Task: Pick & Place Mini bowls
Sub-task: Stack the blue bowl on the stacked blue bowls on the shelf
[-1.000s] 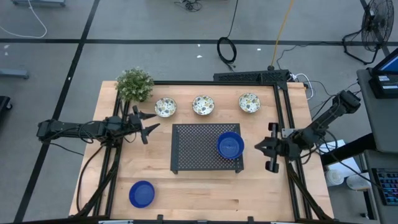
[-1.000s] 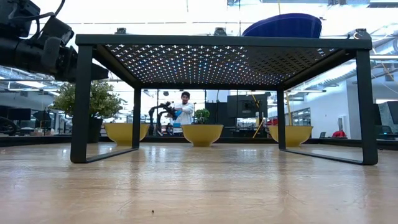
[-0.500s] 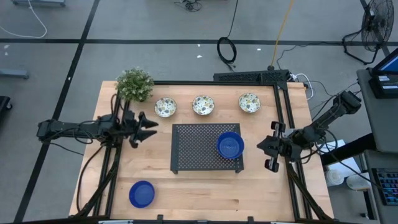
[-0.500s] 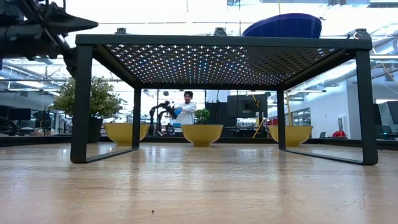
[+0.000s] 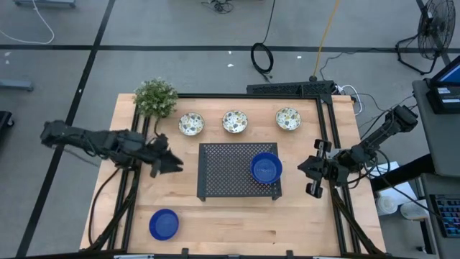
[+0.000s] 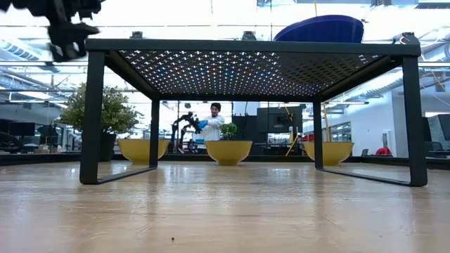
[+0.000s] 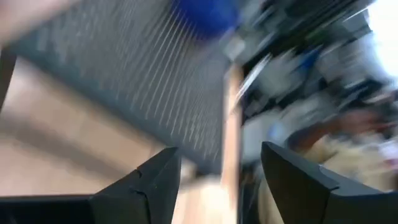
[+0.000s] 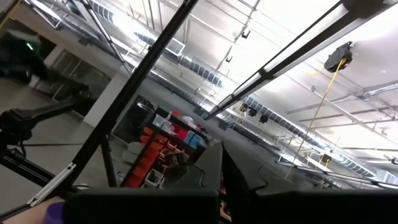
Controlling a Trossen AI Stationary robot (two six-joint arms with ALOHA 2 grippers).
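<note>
Wooden worktop [image 5: 237, 223] seen from above, with a black perforated tray [image 5: 226, 171] standing on legs at its centre. One blue mini bowl [image 5: 266, 167] sits on the tray's top, toward its right side; in the low view the same bowl [image 6: 320, 29] shows above the tray's right end. A second blue mini bowl [image 5: 164, 224] lies on the worktop near the front left corner, well apart from the tray. Three patterned mini bowls stand in a row along the far edge behind the tray: left [image 5: 191, 124], middle [image 5: 235, 121] and right [image 5: 288, 119]. A small green plant [image 5: 155, 97] stands at the far left corner, just beside the left patterned bowl.

The left gripper [image 5: 167, 162] hangs above the worktop just left of the tray, empty, its fingers [image 7: 163, 180] spread apart as the left wrist view shows. The right gripper [image 5: 314, 173] waits at the worktop's right edge, near the tray's right side; its fingers [image 8: 208, 171] appear pressed together, holding nothing.

In the low view, a person [image 6: 211, 125] stands in the room beyond the worktop.
</note>
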